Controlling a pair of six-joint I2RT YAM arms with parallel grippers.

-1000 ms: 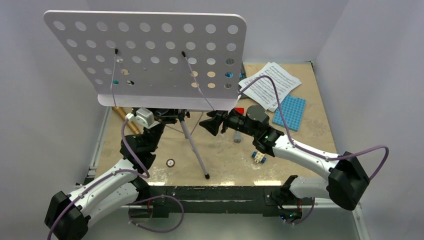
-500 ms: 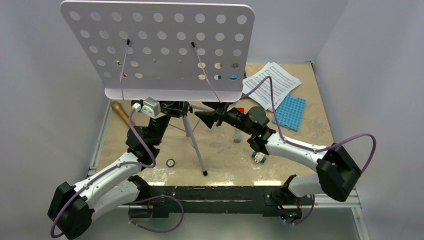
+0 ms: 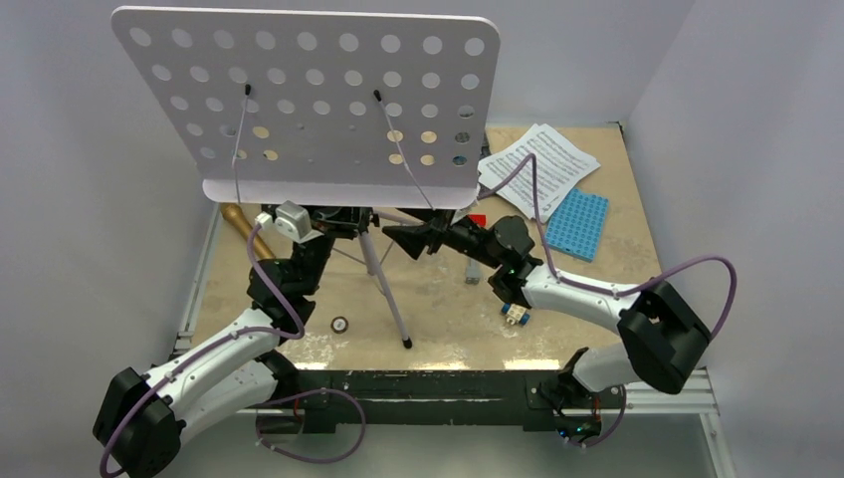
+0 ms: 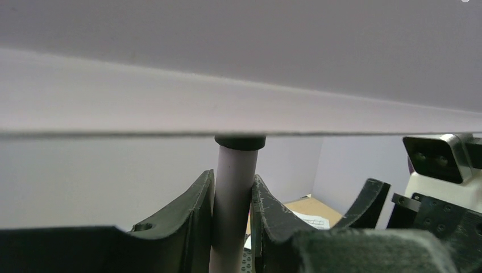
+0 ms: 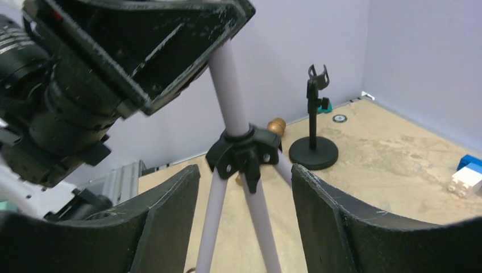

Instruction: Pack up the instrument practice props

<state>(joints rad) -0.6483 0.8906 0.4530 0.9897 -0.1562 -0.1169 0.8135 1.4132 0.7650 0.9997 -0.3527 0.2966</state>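
Note:
The lilac perforated music stand (image 3: 318,100) stands upright on its tripod legs (image 3: 390,299) at the table's left middle. My left gripper (image 4: 233,176) is shut on the stand's pole (image 4: 232,216) just under the desk. My right gripper (image 5: 245,170) is open, with a jaw on either side of the tripod legs below the black hub (image 5: 243,151), touching neither. White sheet-music pages (image 3: 537,164) lie at the back right. The gold-brown microphone (image 3: 239,221) lies by the left edge, partly hidden by the desk. The black mic stand (image 5: 314,151) stands behind the tripod.
A blue baseplate (image 3: 577,224) lies right of my right arm, with a red brick (image 3: 478,220) away to its left. Small blue and white bricks (image 3: 515,314) sit near the front. A small round ring (image 3: 340,324) lies by the left arm. Walls close three sides.
The stand has shifted right and back with my left gripper on its pole. My right gripper has moved left, closer round the tripod legs.

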